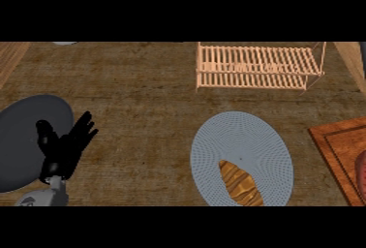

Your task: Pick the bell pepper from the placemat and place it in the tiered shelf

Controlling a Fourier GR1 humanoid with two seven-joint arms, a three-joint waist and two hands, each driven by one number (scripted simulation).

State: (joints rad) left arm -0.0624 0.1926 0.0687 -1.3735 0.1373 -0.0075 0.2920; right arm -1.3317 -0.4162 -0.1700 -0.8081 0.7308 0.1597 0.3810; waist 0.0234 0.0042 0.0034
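- The left hand [64, 145] is resting at the left of the scene with its black fingers straight, spread apart and pointing up. It is holding nothing, and part of it is lying over a dark plate.
- The dark grey plate [22, 140] is sitting at the left edge, round, smooth and matte.
- The counter [136, 87] is showing a rough, mottled brown surface, rather like worn stone.
- The placemat [239, 135] is lying right of centre, a pale blue-grey oval with a fine ringed weave.
- What looks like bread [239, 181] is lying on the near end of the placemat. The bread is showing as an elongated orange-brown shape with darker streaks, tapering towards its far tip.
- The bell pepper is not showing in the view, so it is probably already picked up, and the task is looking to be well under way.
- The right hand is not showing in the view.
- The next move is calling for a hand to carry the bell pepper to the tiered shelf.
- The tiered shelf [257, 65] is standing far and right, well apart from the placemat. It is made of pale wooden slats on thin posts, so the bell pepper will probably need setting down across the slats.
- A reddish wooden board [343, 145] is lying at the right edge.
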